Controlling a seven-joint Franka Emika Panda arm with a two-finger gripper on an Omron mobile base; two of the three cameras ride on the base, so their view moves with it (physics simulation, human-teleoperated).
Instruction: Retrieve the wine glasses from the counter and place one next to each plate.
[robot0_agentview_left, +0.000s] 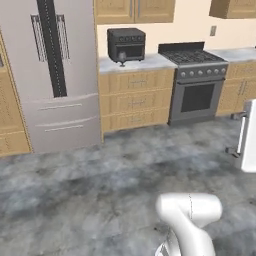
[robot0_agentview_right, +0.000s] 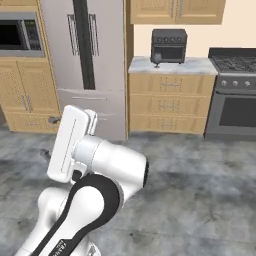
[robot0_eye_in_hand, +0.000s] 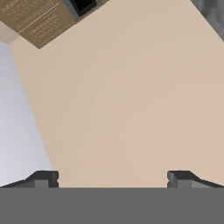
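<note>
In the left base view a wine glass (robot0_agentview_left: 122, 58) is standing on the counter (robot0_agentview_left: 150, 62) before the toaster oven (robot0_agentview_left: 126, 44), in the right base view it is waiting there untouched, well apart from the arm, and in the hand view the gripper (robot0_eye_in_hand: 113, 178) is gaping empty, so fetching is not yet begun.

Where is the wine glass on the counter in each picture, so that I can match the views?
Left base view: wine glass, upper middle, before the toaster oven.
Right base view: wine glass, upper right of centre, before the toaster oven.
Hand view: not in it.
Shared landmark: the toaster oven.
</note>
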